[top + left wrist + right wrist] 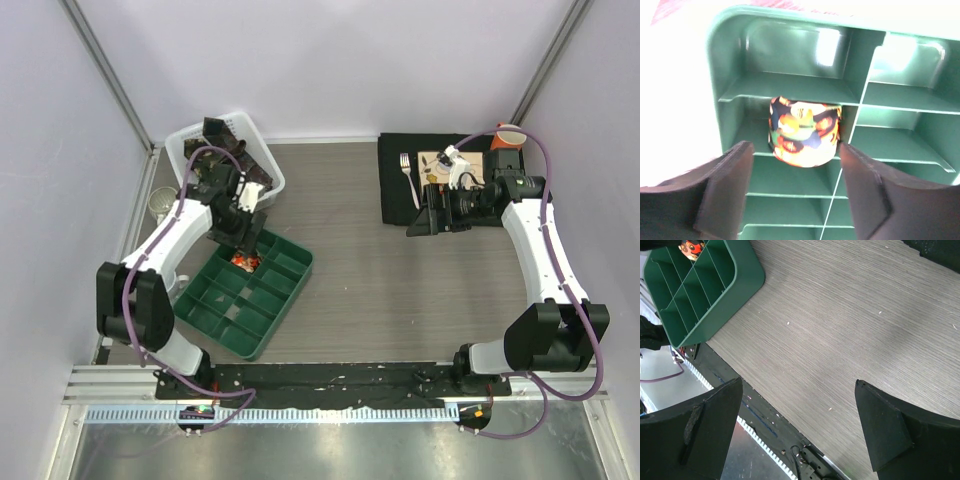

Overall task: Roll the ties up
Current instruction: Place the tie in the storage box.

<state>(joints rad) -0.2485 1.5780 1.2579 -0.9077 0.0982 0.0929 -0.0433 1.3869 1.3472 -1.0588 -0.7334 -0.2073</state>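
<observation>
A rolled red-orange floral tie (804,131) stands in a compartment near the far corner of the green divided tray (790,90). It also shows in the top view (243,260) and in the right wrist view (690,247). My left gripper (795,148) is open just above the tray, with the roll ahead between its fingertips and not gripped. In the top view the left gripper (240,238) hovers over the tray's far end. Dark ties (232,165) lie heaped in a white basket (190,140). My right gripper (420,218) is open and empty above the table (840,315).
The green tray (255,300) sits at the left centre, also in the right wrist view (715,285). A black mat (395,175) at the back right holds a fork (408,172) and a plate. An orange cup (507,138) stands behind it. A glass (160,205) is at the far left.
</observation>
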